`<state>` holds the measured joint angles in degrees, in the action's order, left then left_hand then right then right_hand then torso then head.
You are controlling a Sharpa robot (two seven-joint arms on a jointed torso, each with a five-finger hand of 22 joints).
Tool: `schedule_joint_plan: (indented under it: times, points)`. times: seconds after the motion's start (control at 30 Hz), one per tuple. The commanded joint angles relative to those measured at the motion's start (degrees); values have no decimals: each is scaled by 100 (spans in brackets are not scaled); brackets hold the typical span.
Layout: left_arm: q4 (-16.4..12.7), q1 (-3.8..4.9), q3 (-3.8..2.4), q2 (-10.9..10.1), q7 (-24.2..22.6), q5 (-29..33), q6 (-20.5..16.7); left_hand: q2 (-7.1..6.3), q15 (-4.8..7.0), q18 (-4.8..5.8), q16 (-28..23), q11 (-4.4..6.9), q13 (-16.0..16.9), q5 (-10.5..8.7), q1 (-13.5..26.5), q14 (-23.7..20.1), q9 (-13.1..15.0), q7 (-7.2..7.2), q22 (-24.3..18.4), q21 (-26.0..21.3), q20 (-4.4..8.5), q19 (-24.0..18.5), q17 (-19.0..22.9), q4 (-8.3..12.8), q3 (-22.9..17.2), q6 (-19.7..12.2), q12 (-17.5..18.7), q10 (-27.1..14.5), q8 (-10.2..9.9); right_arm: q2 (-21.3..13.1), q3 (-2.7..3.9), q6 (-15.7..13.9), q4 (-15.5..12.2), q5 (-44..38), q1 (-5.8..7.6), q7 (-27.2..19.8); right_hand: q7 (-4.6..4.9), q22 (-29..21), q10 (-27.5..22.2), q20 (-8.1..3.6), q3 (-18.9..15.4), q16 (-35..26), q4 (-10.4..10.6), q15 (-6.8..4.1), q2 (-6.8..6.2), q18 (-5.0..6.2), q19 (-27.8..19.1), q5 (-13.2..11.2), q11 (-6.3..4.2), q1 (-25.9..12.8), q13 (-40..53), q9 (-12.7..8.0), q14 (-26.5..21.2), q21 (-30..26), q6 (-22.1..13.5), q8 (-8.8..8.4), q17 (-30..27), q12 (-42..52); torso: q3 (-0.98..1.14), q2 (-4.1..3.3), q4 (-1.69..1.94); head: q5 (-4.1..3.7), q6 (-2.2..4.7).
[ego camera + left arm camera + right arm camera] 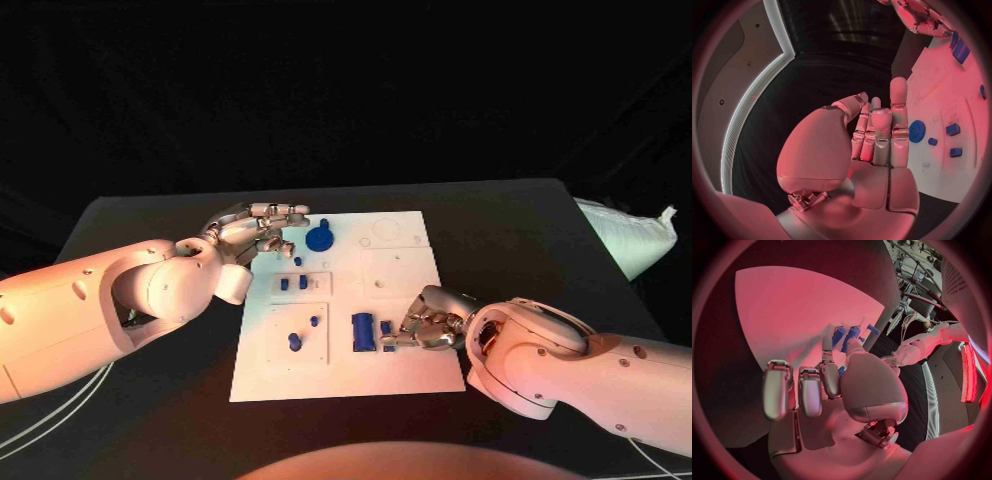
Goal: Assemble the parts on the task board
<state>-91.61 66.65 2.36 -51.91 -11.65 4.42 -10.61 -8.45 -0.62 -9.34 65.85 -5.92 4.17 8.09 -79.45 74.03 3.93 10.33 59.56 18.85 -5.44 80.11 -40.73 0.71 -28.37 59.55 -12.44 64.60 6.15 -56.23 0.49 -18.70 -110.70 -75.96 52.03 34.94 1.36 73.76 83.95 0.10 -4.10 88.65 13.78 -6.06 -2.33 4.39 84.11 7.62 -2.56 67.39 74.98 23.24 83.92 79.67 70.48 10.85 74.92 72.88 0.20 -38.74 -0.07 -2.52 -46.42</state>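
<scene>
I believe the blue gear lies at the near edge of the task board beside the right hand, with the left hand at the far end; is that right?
Not quite: the head view shows the blue gear at the task board's far end, just beside the left hand. The right hand is at the near end, by the rectangular blue parts.

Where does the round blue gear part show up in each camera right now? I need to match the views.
Head view: the blue gear lies at the task board far edge, beside the left hand.
Left wrist view: the gear sits just right of that hand's fingers.
Right wrist view: I cannot make it out.
Shared landmark: the white task board.
</scene>
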Motion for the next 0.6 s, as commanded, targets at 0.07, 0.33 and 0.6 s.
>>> schedule_joint_plan:
  times: [0.07,0.33,0.6]
  points:
    - [-3,0,-3,8,-12,-30,108,53,4,-74,-42,6,-8,21,5,-48,-9,4,9,-21,-18,-49,26,33,8,-60,-20,-47,23,-14,-1,208,-19,-89,-11,-74,-3,4,246,-38,-26,19,-109,-29,14,-91,56,-84,-27,189,599,18,574,29,-15,37,1352,-11,-5,6,11,-4,2]
    - [12,0,-3,10,-4,-30,105,53,4,-74,-42,6,-8,21,5,-48,-9,4,9,-21,-18,-49,26,33,8,-60,-20,-47,23,-27,-1,255,3,-112,-14,-78,-2,16,247,-35,-49,24,-152,-28,34,-93,58,-114,-26,270,606,28,576,35,-19,42,1359,-6,-6,1,2,1,13]
    - [23,0,-3,23,-1,-30,108,53,4,-74,-42,6,-8,21,5,-48,-9,4,9,-21,-18,-49,26,33,8,-60,-20,-47,23,16,-1,277,141,-115,-15,-78,-2,29,254,-34,-64,32,-143,-26,123,-95,61,-124,-26,293,622,38,578,43,-16,50,1370,17,-7,6,9,2,-24]
